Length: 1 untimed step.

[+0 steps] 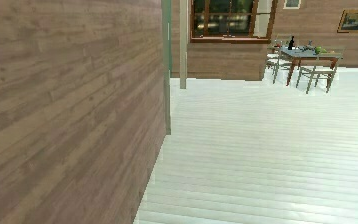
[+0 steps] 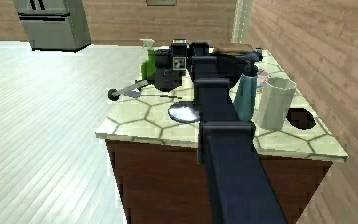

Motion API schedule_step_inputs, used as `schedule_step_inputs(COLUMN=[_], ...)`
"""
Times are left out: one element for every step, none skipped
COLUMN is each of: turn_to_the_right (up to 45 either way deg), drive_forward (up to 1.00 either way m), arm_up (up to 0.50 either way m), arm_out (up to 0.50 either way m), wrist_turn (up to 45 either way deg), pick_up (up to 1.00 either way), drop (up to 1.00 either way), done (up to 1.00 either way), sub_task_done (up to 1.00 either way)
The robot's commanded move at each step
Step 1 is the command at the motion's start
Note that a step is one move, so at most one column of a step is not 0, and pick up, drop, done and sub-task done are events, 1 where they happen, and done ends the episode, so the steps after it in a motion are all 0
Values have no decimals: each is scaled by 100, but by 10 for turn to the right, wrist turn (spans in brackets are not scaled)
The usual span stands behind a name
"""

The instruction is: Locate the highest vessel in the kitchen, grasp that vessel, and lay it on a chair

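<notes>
On the hexagon-tiled counter (image 2: 147, 125) in the arm side view, a tall pale blue vessel (image 2: 245, 96) stands next to a wide white cup (image 2: 276, 102), both right of the arm. The dark arm (image 2: 222, 130) reaches out over the counter. My gripper (image 2: 163, 72) is at its far end, among a dark pot-like thing and a green object (image 2: 147, 68); I cannot tell whether it holds anything. In the forward view, light metal chairs (image 1: 278, 62) (image 1: 312, 75) stand around a small dining table (image 1: 332, 58) at the far right.
A round flat dish (image 2: 185, 112) and a dark-handled utensil (image 2: 122, 93) lie on the counter. A grey fridge (image 2: 52, 20) stands at the far left. A wood-panelled wall (image 1: 72, 110) runs close along the forward view's left, with pale floor (image 1: 257, 150) leading to the table.
</notes>
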Motion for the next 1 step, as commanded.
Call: schedule_step_inputs(turn_to_the_right=[0], drive_forward=[0], arm_up=[0], arm_out=[0], wrist_turn=[450], pick_up=[0], drop=[0], done=[0], sub_task_done=[0])
